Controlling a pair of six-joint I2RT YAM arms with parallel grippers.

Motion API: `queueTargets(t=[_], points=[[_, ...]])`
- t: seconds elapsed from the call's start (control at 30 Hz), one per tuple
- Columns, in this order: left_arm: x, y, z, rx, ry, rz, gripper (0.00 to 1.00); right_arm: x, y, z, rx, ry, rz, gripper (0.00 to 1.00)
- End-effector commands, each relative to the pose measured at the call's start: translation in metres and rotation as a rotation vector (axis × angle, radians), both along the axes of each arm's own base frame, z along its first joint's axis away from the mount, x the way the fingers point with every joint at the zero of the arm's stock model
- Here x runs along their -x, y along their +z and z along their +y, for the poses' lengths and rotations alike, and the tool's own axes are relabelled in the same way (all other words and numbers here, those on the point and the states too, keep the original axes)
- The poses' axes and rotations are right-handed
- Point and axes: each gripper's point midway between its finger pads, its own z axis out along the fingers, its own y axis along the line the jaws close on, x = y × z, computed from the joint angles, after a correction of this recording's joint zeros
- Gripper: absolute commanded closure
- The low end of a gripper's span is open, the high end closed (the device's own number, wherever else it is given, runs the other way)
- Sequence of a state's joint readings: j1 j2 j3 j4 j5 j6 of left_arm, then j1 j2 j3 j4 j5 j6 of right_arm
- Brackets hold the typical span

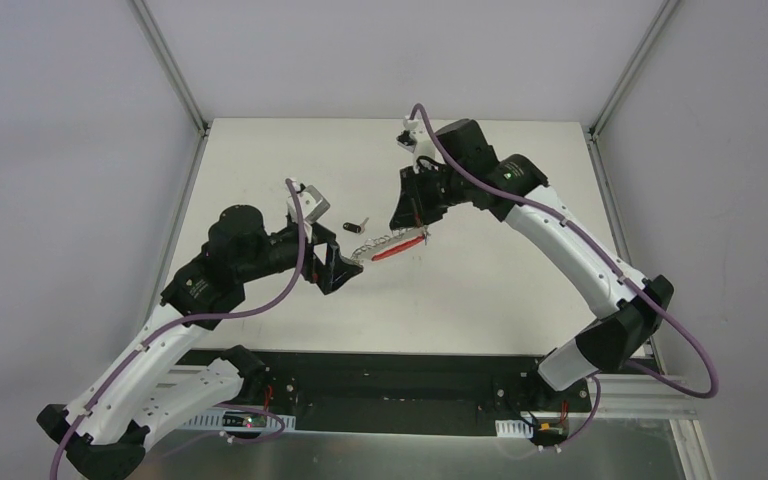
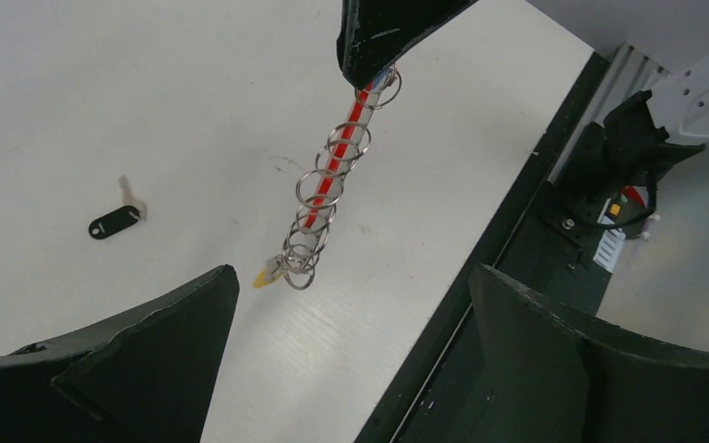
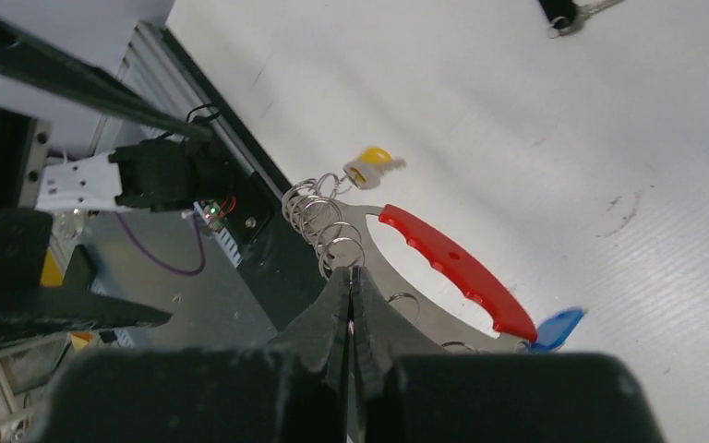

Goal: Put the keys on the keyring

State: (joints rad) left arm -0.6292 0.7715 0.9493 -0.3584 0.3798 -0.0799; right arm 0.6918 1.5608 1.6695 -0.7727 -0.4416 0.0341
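The keyring (image 1: 388, 244), silver rings along a metal plate with a red handle and a yellowish tag (image 3: 374, 164), hangs slanted above the table. My right gripper (image 1: 413, 222) is shut on its upper end, pinching a ring (image 3: 351, 272). A blue-headed key (image 3: 554, 328) hangs on the ring bunch by the plate's end. A black-headed key (image 1: 358, 226) lies loose on the table; it also shows in the left wrist view (image 2: 114, 221). My left gripper (image 1: 345, 265) is open and empty, just beside the tag end (image 2: 266, 275), not touching it.
The white table (image 1: 500, 300) ends at a black rail (image 1: 380, 370) along the near edge. Aluminium frame posts (image 1: 170, 65) stand at the back corners.
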Motion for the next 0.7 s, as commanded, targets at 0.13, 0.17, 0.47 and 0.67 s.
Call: queueTargets(t=[0.13, 0.17, 0.47, 0.67], points=[[0.027, 0.057, -0.018, 0.184, -0.155, -0.084, 0.09, 0.067, 0.064, 0.007, -0.113, 0.248, -0.107, 1.0], [0.03, 0.061, -0.019, 0.2, -0.171, -0.089, 0.1, 0.07, 0.067, 0.008, -0.114, 0.257, -0.112, 1.0], [0.054, 0.088, -0.03, 0.329, -0.305, -0.12, 0.22, 0.095, 0.099, 0.015, -0.176, 0.331, -0.137, 1.0], [0.063, 0.096, -0.033, 0.375, -0.357, -0.129, 0.35, 0.1, 0.112, 0.022, -0.206, 0.334, -0.135, 1.0]])
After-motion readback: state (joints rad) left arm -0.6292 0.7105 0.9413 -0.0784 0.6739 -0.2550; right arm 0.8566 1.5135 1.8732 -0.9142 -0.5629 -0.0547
